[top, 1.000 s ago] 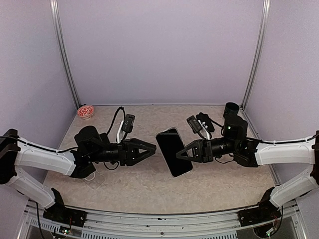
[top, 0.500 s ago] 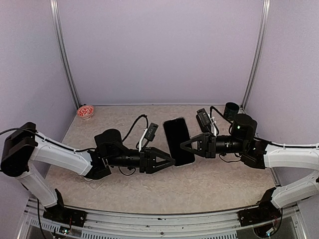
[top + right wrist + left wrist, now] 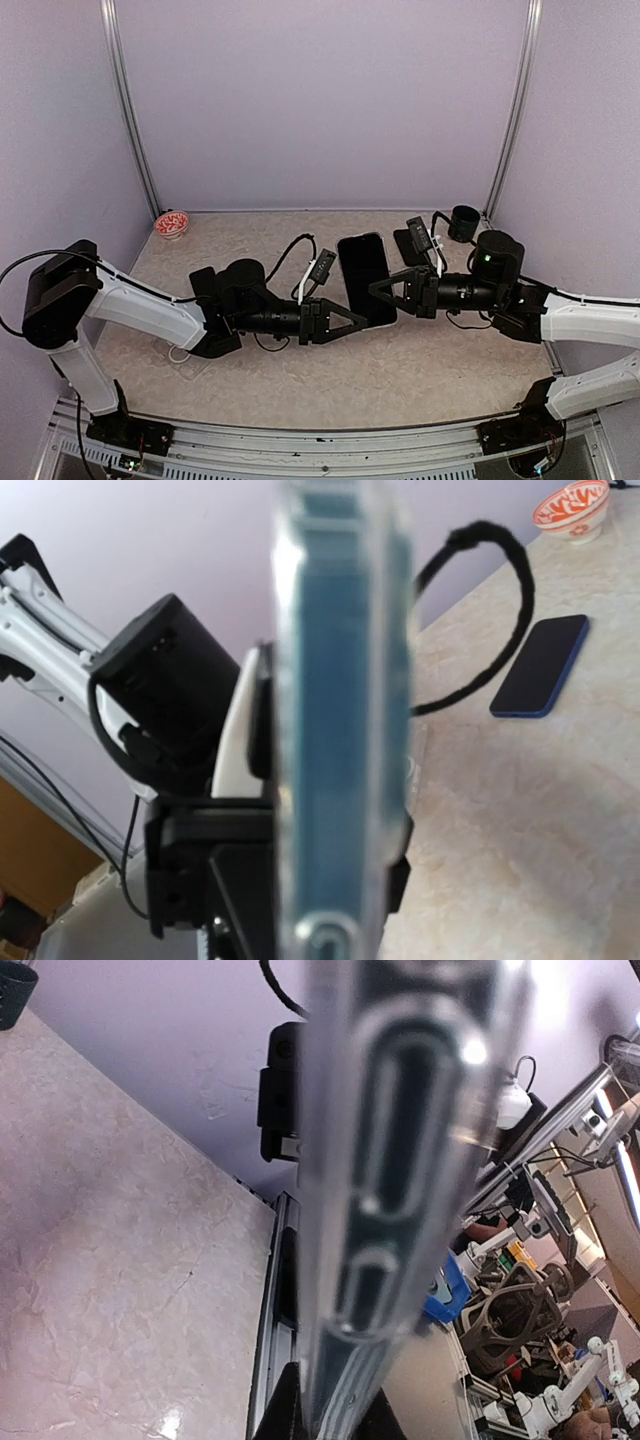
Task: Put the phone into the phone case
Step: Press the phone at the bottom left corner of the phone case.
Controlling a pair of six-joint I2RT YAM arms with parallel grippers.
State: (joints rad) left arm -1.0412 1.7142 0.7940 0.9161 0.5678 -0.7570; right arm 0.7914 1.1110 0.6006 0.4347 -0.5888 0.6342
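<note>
Top view: a beige table point(image 3: 300, 385) stands inside lilac walls. The phone point(image 3: 365, 270) hangs above it, with the left gripper point(image 3: 355, 318) clamped on its near edge and the right gripper point(image 3: 380, 290) on its right edge. Either should release only once the other grips squarely.

Left wrist: fingers point(image 3: 285, 1415) pinch the phone's edge.

Right wrist: beyond the phone lie a cable loop point(image 3: 490, 600), a second handset point(image 3: 540, 665) and a bowl point(image 3: 570, 508). The cable could snag.

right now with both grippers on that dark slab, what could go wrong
1. The left gripper and right gripper each pinch the dark slab by a thin edge; uneven arm motion could twist it or let it slip out.
2. The left grip sits near one end, so it could lever loose.
</note>
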